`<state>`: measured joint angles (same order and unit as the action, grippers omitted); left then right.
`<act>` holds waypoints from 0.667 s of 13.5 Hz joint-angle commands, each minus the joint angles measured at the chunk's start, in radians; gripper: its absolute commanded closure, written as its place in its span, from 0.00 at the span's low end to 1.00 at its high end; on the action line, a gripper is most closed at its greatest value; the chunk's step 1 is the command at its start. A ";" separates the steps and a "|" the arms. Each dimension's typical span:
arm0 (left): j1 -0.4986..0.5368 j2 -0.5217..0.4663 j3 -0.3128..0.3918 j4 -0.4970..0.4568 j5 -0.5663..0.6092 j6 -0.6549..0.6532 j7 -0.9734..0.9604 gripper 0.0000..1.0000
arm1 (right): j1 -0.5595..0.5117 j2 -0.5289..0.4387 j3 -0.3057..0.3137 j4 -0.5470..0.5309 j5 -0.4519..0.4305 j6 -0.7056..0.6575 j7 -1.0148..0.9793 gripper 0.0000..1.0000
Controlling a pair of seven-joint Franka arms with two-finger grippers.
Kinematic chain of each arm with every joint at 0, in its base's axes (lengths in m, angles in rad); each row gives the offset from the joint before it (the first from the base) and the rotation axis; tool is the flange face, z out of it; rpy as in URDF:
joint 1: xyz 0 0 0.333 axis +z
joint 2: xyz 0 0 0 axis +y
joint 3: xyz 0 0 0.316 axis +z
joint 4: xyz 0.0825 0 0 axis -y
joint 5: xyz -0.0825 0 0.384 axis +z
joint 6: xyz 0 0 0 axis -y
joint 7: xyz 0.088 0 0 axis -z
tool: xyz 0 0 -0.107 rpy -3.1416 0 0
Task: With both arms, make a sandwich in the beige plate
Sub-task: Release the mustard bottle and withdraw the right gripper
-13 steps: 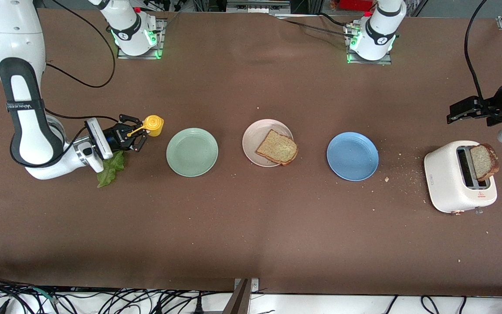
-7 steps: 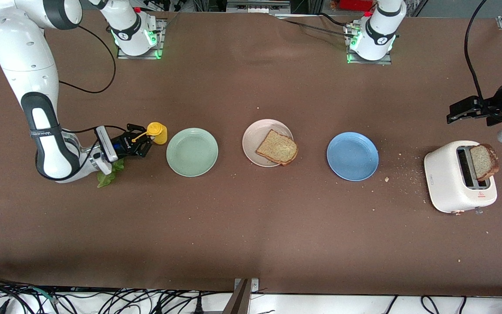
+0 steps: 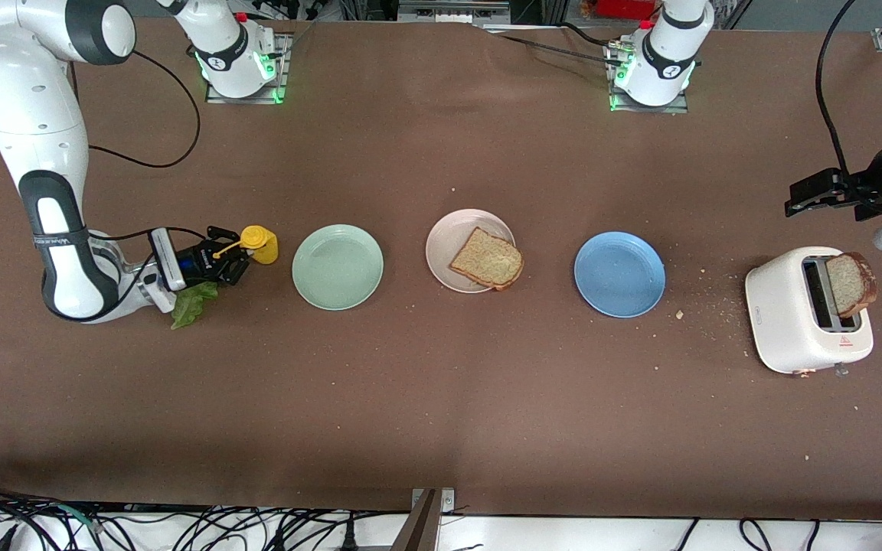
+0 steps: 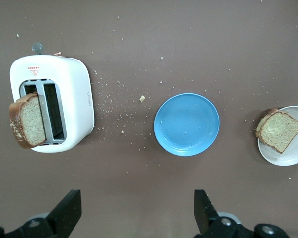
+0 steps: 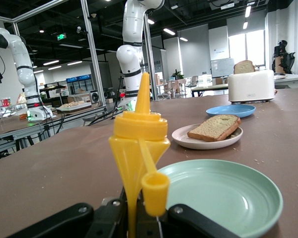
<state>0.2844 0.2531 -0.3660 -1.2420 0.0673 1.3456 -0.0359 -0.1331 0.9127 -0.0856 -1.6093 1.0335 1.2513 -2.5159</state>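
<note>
The beige plate [image 3: 442,239] sits mid-table with one toast slice [image 3: 487,259] on it, overhanging the rim. A second toast slice [image 3: 850,283] stands in the white toaster [image 3: 793,314]. The green lettuce leaf [image 3: 192,300] lies on the table, partly under the right wrist. My right gripper [image 3: 227,260] is shut on a yellow squeeze bottle [image 3: 259,243], low beside the mint-green plate [image 3: 338,266]; the bottle [image 5: 139,144] fills the right wrist view. My left gripper [image 4: 136,213] is open and empty, waiting in the air above the table beside the toaster.
The blue plate [image 3: 619,274] lies between the beige plate and the toaster, with crumbs [image 3: 709,306] scattered beside it. The three plates stand in a row. The arm bases [image 3: 238,61] stand along the table's edge farthest from the front camera.
My right arm has lowered and drawn the yellow bottle slightly toward the front camera and toward its own end of the table. The left arm has not moved.
</note>
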 commanded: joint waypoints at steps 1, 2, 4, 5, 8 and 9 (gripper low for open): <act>-0.001 -0.014 -0.005 -0.007 0.029 -0.011 -0.010 0.00 | -0.017 0.083 0.014 0.086 -0.010 -0.047 -0.023 1.00; -0.001 -0.012 -0.005 -0.007 0.029 -0.011 -0.010 0.00 | -0.017 0.084 0.015 0.089 -0.010 -0.046 -0.024 1.00; -0.002 -0.014 -0.007 -0.007 0.029 -0.011 -0.010 0.00 | -0.026 0.094 0.015 0.089 -0.009 -0.049 -0.026 1.00; -0.002 -0.012 -0.007 -0.007 0.029 -0.011 -0.010 0.00 | -0.028 0.100 0.015 0.089 -0.006 -0.049 -0.026 1.00; -0.002 -0.012 -0.007 -0.007 0.029 -0.011 -0.010 0.00 | -0.028 0.103 0.015 0.089 0.008 -0.049 -0.020 0.82; -0.001 -0.012 -0.005 -0.007 0.029 -0.009 -0.010 0.00 | -0.028 0.101 0.015 0.091 0.007 -0.049 -0.012 0.37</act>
<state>0.2840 0.2531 -0.3666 -1.2420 0.0673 1.3452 -0.0359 -0.1444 0.9870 -0.0817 -1.5541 1.0367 1.2270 -2.5274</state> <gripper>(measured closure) 0.000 0.872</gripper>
